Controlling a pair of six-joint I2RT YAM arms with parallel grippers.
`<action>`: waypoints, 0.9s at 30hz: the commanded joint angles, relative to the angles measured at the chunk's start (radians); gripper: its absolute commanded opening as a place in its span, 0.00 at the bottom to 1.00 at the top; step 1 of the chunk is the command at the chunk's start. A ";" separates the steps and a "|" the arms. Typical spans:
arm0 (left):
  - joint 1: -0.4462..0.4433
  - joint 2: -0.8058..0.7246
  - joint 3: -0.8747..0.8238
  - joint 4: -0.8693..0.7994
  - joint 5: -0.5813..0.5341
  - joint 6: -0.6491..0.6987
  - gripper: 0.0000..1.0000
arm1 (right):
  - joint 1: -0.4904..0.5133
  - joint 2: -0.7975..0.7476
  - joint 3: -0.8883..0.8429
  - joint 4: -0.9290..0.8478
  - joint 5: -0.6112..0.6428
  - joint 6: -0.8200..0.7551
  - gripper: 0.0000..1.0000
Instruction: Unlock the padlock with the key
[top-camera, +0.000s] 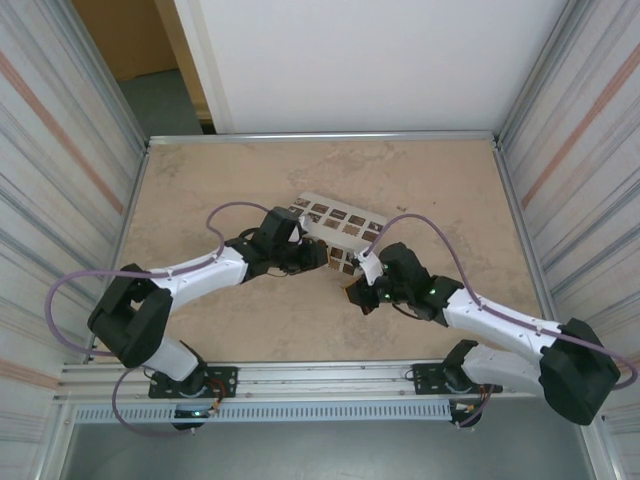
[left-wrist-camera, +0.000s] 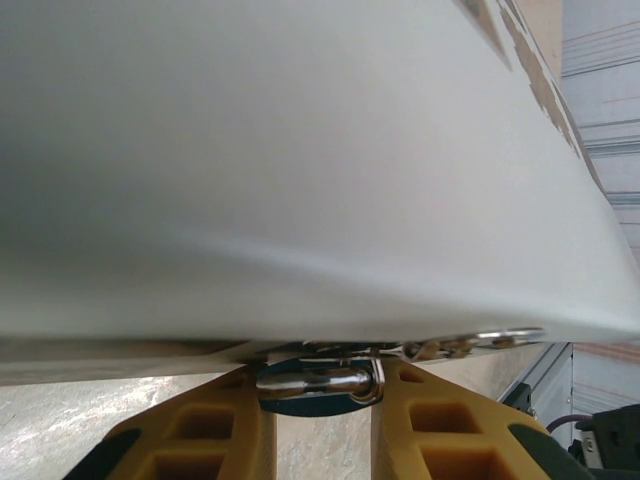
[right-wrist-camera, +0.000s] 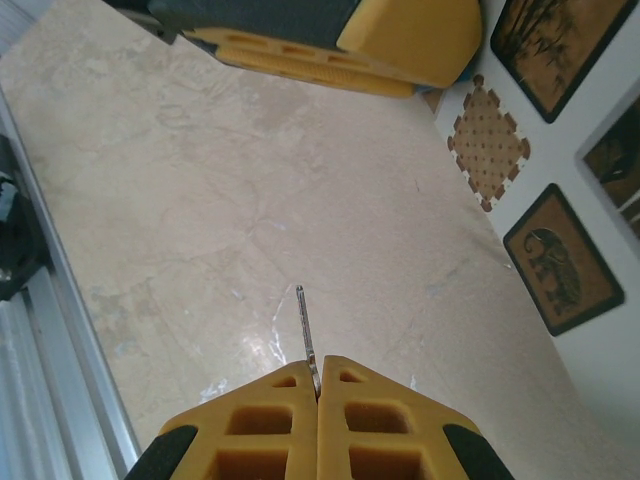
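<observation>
My left gripper (left-wrist-camera: 322, 400) is shut on the padlock (left-wrist-camera: 320, 383), a blue body with a chrome shackle lying crosswise between the yellow fingers (left-wrist-camera: 215, 425). A short chain or ring (left-wrist-camera: 470, 345) trails off to its right. In the top view the left gripper (top-camera: 308, 256) sits at the near edge of a white picture sheet (top-camera: 345, 222). My right gripper (right-wrist-camera: 318, 385) is shut on the key (right-wrist-camera: 305, 330), whose thin blade pokes out forward over the table. In the top view the right gripper (top-camera: 358, 296) is a short way right of and nearer than the left one.
The white picture sheet (left-wrist-camera: 300, 150) looms just above the padlock and lies along the right (right-wrist-camera: 565, 175) of the right wrist view. The left gripper's yellow fingers (right-wrist-camera: 400, 40) show ahead of the key. Metal rails (top-camera: 330, 375) edge the beige table (top-camera: 250, 180).
</observation>
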 joint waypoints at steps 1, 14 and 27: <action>-0.009 -0.060 0.041 0.035 0.036 -0.022 0.16 | 0.022 0.034 -0.006 0.091 0.054 -0.037 0.00; -0.013 -0.077 0.023 0.056 0.041 -0.054 0.15 | 0.034 0.124 -0.020 0.218 0.104 -0.058 0.00; -0.017 -0.090 0.006 0.066 0.033 -0.064 0.15 | -0.022 0.184 -0.002 0.296 0.100 -0.082 0.00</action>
